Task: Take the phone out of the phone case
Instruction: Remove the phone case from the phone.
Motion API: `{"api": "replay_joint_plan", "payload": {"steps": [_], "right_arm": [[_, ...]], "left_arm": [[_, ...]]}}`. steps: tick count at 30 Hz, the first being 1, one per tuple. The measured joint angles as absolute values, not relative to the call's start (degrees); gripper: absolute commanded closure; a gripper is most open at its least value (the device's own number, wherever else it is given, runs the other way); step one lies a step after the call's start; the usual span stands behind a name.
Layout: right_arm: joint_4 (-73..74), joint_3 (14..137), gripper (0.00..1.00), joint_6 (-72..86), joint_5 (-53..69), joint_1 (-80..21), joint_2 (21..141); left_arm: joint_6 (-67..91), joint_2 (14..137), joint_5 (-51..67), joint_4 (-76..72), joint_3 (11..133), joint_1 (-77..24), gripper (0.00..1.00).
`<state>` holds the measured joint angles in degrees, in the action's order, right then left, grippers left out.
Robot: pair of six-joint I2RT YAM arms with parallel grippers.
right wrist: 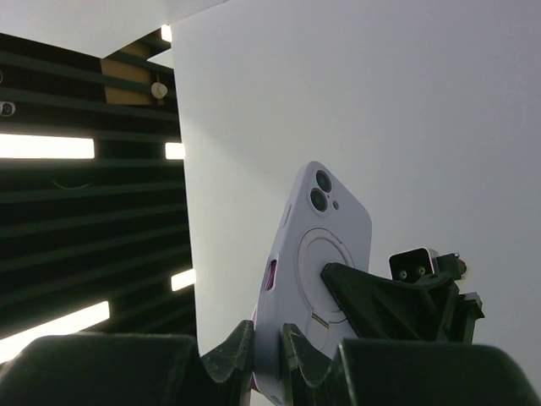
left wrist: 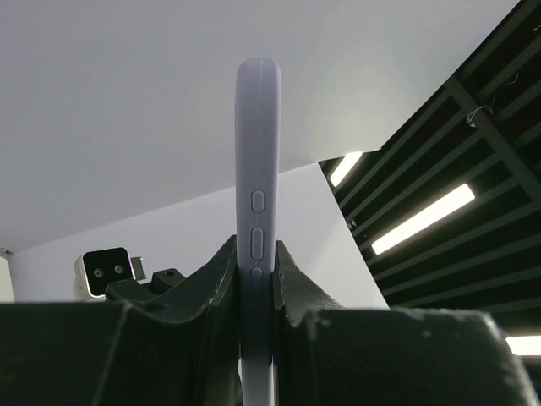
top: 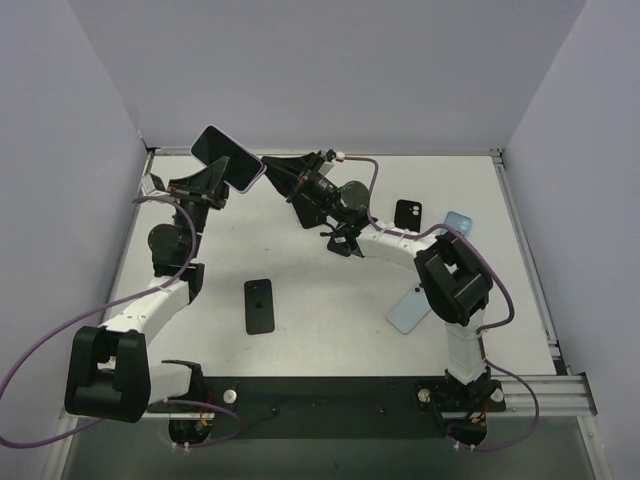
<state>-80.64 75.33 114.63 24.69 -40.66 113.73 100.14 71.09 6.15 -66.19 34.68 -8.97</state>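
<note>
A phone in a lavender case point(top: 236, 162) is held up in the air at the back left, its dark screen point(top: 220, 150) facing up. My left gripper point(top: 226, 176) is shut on the case across its flat faces; in the left wrist view the case point(left wrist: 258, 169) stands edge-on between the fingers point(left wrist: 297, 288). My right gripper point(top: 270, 168) is shut on the case's lower edge. In the right wrist view the case back point(right wrist: 334, 245), with camera holes and a ring, rises from my right gripper point(right wrist: 269, 342). The left gripper's finger point(right wrist: 380, 296) presses on that back.
A black phone or case point(top: 259, 305) lies on the table in the near middle. A small black case point(top: 408, 213) and a light blue case point(top: 459, 222) lie at the back right. A pale blue flat piece point(top: 410, 307) lies beside the right arm.
</note>
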Motion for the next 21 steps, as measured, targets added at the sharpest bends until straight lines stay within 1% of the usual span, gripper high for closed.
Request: {"api": "replay_joint_plan", "payload": {"steps": [10,16,19,21], "right_arm": [[-84.6,72.71,1.0,116.62,22.26,-40.64,114.26],[-85.62,72.69,1.0,117.01,23.59,-40.32,114.21],[-84.73,71.96,1.0,113.95,25.76,-39.66,113.25],[-80.03,71.26,1.0,108.64,26.92,-39.09,110.85]], "left_arm": [[99.81,71.07,8.47,-60.99,37.85,-9.02,1.0],[99.81,71.07,9.37,-60.36,38.79,-9.13,1.0],[99.83,71.05,9.85,-60.1,38.79,-9.3,1.0],[99.74,71.05,10.07,-59.27,38.79,-9.32,1.0]]}}
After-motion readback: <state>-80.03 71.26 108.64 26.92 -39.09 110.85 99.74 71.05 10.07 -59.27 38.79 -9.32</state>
